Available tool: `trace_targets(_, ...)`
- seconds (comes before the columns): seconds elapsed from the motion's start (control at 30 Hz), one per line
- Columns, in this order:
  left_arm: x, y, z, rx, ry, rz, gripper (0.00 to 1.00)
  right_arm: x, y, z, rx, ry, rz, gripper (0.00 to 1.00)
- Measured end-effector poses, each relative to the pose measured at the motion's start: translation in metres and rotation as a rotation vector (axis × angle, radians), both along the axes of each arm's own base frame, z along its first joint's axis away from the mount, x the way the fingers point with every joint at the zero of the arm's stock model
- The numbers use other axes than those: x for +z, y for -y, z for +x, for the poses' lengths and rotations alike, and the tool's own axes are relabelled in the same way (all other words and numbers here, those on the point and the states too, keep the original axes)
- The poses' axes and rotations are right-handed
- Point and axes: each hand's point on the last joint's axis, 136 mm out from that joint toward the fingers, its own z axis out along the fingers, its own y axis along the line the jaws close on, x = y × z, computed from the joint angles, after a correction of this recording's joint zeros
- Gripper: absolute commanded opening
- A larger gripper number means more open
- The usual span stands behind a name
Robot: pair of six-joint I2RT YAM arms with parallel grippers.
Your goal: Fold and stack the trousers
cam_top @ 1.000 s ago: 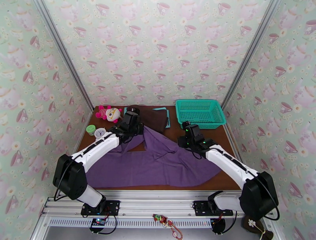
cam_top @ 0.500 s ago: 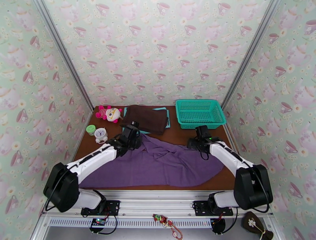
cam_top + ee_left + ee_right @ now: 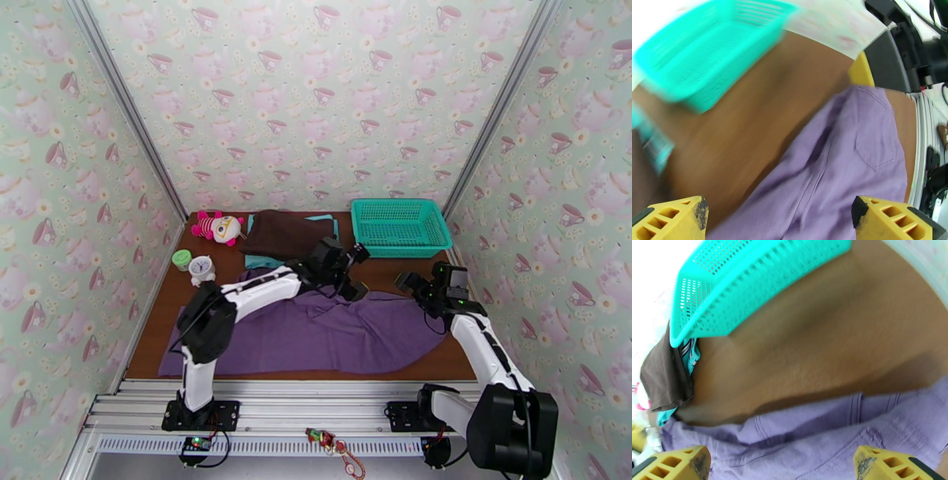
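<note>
Trousers (image 3: 316,335): purple, spread across the table (image 3: 163,316), far edge rumpled.
Left gripper (image 3: 358,270): fingers wide apart, empty, above that edge.
Right gripper (image 3: 411,284): wide apart, empty, near the teal basket (image 3: 399,225).

Trousers (image 3: 316,335) showing plain purple; basket (image 3: 399,227), teal lattice; table (image 3: 162,312), brown; garment (image 3: 288,233), dark brown; walls (image 3: 316,103) wearing pink teacup print on pale green.

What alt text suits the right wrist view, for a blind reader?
Purple trousers lie wrinkled across the lower part, on a brown table; two yellow fingers stand wide apart at the bottom corners. Behind are a teal basket and a dark brown garment.
</note>
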Motion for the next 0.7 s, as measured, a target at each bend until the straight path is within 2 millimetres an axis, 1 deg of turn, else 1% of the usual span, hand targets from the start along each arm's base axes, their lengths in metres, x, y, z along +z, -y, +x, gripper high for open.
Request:
trace_targets(0.07, -0.026, 0.010, -0.009, -0.049, -0.026, 0.051, 1.00, 0.004, -0.004, -0.001, 0.016, 0.012, 0.018, 0.99)
trace_targets(0.13, -0.046, 0.011, -0.017, -0.076, -0.055, 0.091, 1.00, 0.011, -0.006, -0.002, 0.026, 0.034, 0.023, 0.99)
trace_targets(0.23, -0.069, 0.010, -0.019, -0.092, -0.091, 0.137, 1.00, 0.018, -0.007, -0.003, 0.038, 0.062, 0.020, 1.00)
trace_targets(0.27, -0.073, 0.011, -0.017, -0.093, -0.095, 0.144, 0.99, 0.020, -0.007, -0.003, 0.041, 0.067, 0.020, 1.00)
trace_targets(0.3, -0.077, 0.012, -0.016, -0.095, -0.098, 0.151, 0.95, 0.021, -0.006, -0.004, 0.040, 0.070, 0.020, 0.99)
trace_targets(0.37, -0.083, 0.014, -0.014, -0.099, -0.097, 0.162, 0.83, 0.023, -0.006, -0.005, 0.039, 0.075, 0.021, 0.99)
trace_targets(0.4, -0.087, 0.014, -0.014, -0.097, -0.099, 0.167, 0.73, 0.024, -0.006, -0.005, 0.038, 0.081, 0.019, 0.99)
trace_targets(0.47, -0.088, 0.013, -0.015, -0.103, -0.098, 0.173, 0.44, 0.027, -0.006, -0.008, 0.037, 0.092, 0.017, 0.99)
trace_targets(0.5, -0.088, 0.014, -0.015, -0.104, -0.098, 0.171, 0.31, 0.028, -0.006, -0.009, 0.037, 0.097, 0.016, 1.00)
trace_targets(0.57, -0.086, 0.016, -0.015, -0.111, -0.091, 0.160, 0.23, 0.030, -0.005, -0.010, 0.034, 0.102, 0.015, 0.99)
trace_targets(0.6, -0.085, 0.017, -0.017, -0.111, -0.094, 0.153, 0.13, 0.030, -0.005, -0.010, 0.033, 0.104, 0.015, 0.99)
trace_targets(0.63, -0.085, 0.017, -0.019, -0.114, -0.095, 0.149, 0.02, 0.031, -0.005, -0.010, 0.033, 0.105, 0.014, 0.99)
trace_targets(0.67, -0.085, 0.016, -0.022, -0.120, -0.094, 0.148, 0.00, 0.031, -0.004, -0.010, 0.031, 0.105, 0.015, 1.00)
trace_targets(0.7, -0.083, 0.016, -0.026, -0.117, -0.094, 0.142, 0.00, 0.031, -0.005, -0.010, 0.031, 0.107, 0.014, 0.99)
